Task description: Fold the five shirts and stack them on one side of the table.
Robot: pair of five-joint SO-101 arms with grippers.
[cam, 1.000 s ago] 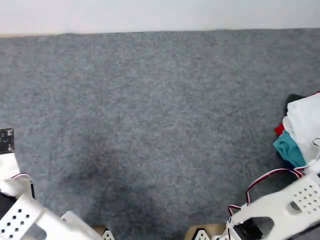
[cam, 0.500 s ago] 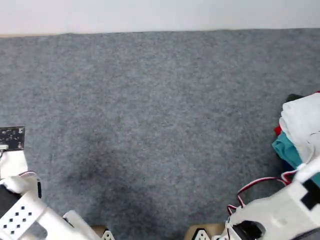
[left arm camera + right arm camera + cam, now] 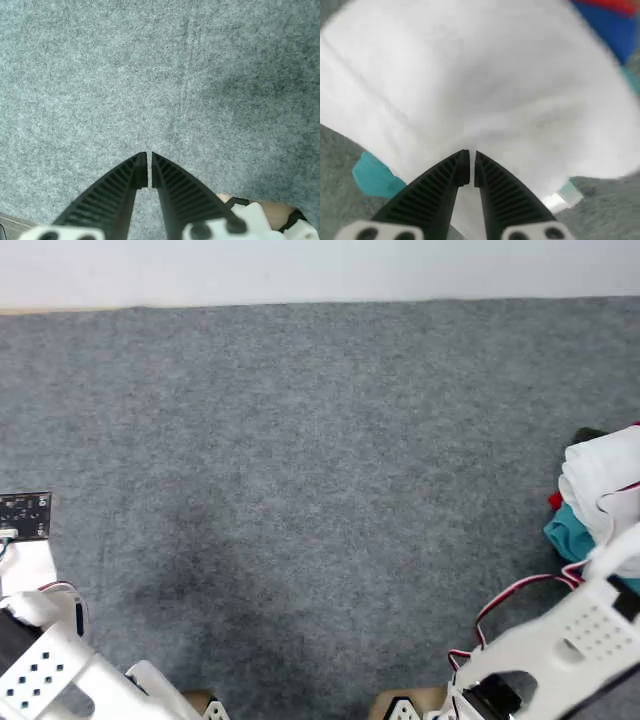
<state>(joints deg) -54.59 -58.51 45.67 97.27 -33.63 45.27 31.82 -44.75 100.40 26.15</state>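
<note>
A stack of folded shirts sits at the table's right edge, a white shirt (image 3: 606, 480) on top, with teal (image 3: 572, 533), red (image 3: 557, 502) and dark layers under it. In the right wrist view the white shirt (image 3: 470, 85) lies directly under my right gripper (image 3: 469, 167), whose black fingers are shut with nothing between them; teal (image 3: 375, 176), blue (image 3: 607, 27) and red cloth peek out around it. My left gripper (image 3: 149, 170) hovers shut over bare grey felt at the front left. The right arm's white body (image 3: 560, 650) rises at the front right.
Grey felt (image 3: 320, 460) covers the table, open across the middle and back. A white wall runs along the far edge. The left arm's white body (image 3: 40, 670) and a small circuit board (image 3: 25, 516) sit at the front left.
The right arm swung over the stack at the right edge, first dipping then lifting a little. The white shirt shifted slightly left. The left arm's board rose a little, then held.
</note>
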